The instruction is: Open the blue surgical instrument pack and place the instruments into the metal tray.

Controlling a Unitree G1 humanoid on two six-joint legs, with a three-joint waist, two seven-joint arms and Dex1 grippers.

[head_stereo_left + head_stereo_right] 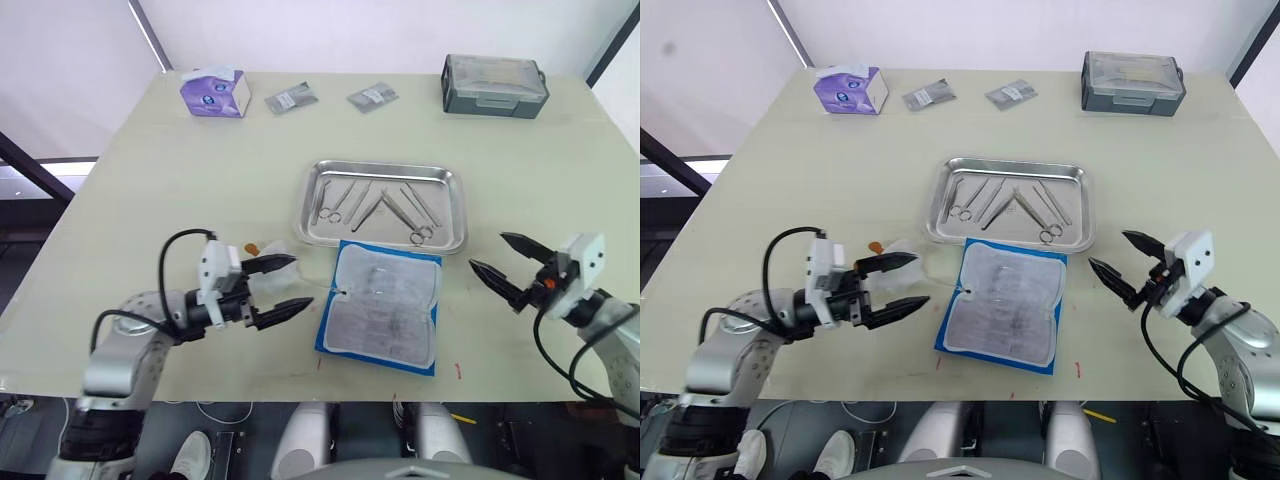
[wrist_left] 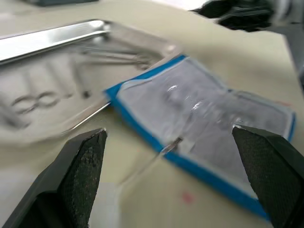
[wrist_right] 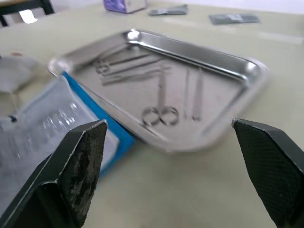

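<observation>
The blue surgical instrument pack (image 1: pixel 382 308) lies opened flat near the table's front edge, pale lining up, nothing showing in it. Just behind it sits the metal tray (image 1: pixel 384 171), holding several instruments (image 1: pixel 378 206), among them ring-handled scissors and straight tweezers. My left gripper (image 1: pixel 282 287) is open to the left of the pack, close to its left edge, nothing between its fingers. My right gripper (image 1: pixel 507 259) hangs open to the right of the pack and tray, empty. The right wrist view shows the tray (image 3: pixel 240 70) with the instruments (image 3: pixel 160 97) and the pack's corner (image 3: pixel 90 116).
A purple tissue box (image 1: pixel 214 92), two small grey packets (image 1: pixel 291 97) and a grey lidded box (image 1: pixel 494 85) stand along the table's far edge. A crumpled clear wrapper (image 1: pixel 268 258) lies by my left gripper. A thin wire runs from it to the pack.
</observation>
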